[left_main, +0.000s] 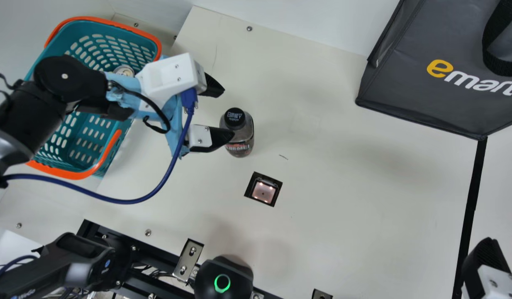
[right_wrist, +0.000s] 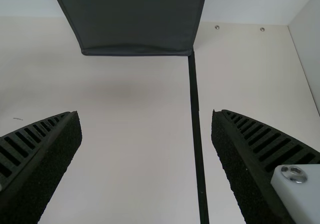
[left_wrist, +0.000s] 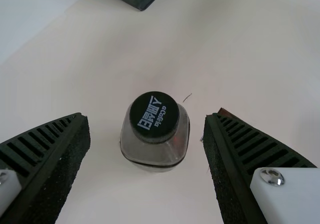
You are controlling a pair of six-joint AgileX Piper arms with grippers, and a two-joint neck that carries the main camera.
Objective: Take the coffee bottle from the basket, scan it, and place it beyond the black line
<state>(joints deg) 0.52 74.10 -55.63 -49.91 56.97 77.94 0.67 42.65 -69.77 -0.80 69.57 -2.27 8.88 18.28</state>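
My left gripper (left_main: 223, 111) stands open just left of the coffee bottle (left_main: 240, 135), which is upright on the table with a black cap. In the left wrist view the bottle (left_wrist: 156, 129) shows beyond and between the spread fingers of my left gripper (left_wrist: 145, 129), free of both. The teal basket (left_main: 84, 143) is partly hidden under my left arm. At the lower right corner is my right gripper (left_main: 486, 261); in the right wrist view, the right gripper (right_wrist: 146, 129) is open around nothing. The scanner window (left_main: 263, 190) lies nearer than the bottle. The black line (left_main: 471, 207) crosses the table's right part.
A dark grey bag (left_main: 422, 87) stands at the back right, its near corner by the black line's far end. A can (left_main: 124, 70) sits in the basket. Metal brackets (left_main: 188, 259) and a black round device (left_main: 223, 276) with a green ring line the near edge.
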